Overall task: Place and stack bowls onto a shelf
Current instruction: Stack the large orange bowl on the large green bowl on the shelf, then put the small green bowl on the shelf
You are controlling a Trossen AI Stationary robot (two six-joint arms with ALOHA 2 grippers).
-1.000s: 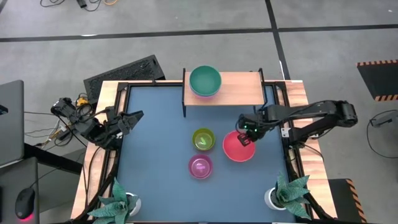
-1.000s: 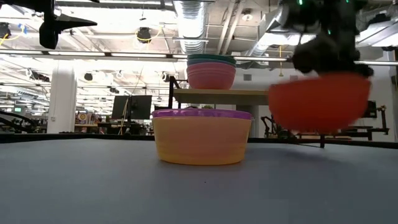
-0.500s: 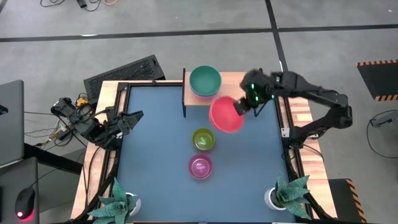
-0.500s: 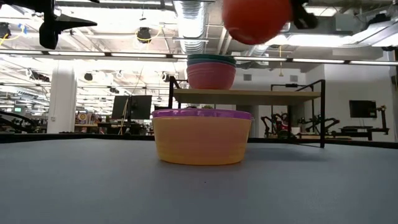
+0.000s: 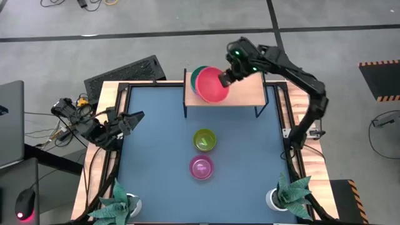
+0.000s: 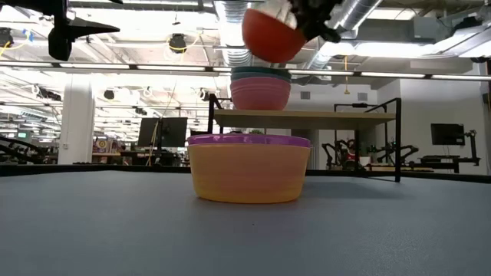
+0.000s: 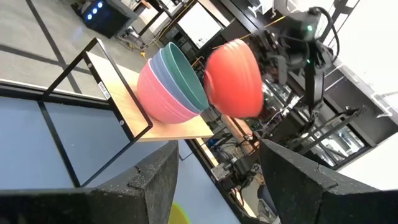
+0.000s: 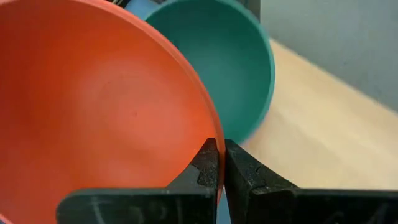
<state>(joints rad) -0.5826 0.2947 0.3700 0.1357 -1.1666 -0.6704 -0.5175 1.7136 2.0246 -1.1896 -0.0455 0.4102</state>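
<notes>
The right gripper point(image 8: 221, 163) pinches the red bowl's point(image 5: 214, 87) rim, half-hiding the shelf's point(image 5: 245, 91) green bowl point(image 5: 197, 76).

A robotics lab in an open industrial hall: exposed ceiling ducts point(image 6: 238, 19), distant monitors point(image 6: 173, 130), hazard-striped floor marking point(image 5: 380, 63), a laptop point(image 5: 10, 122) and loose cables point(image 5: 56, 128) beside the wood-edged tabletop point(image 5: 162, 181).

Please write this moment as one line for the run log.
right tool: shut on red bowl rim, held above bowl stack on shelf | left tool: open, waiting at table's left edge | not yet stacked
</notes>
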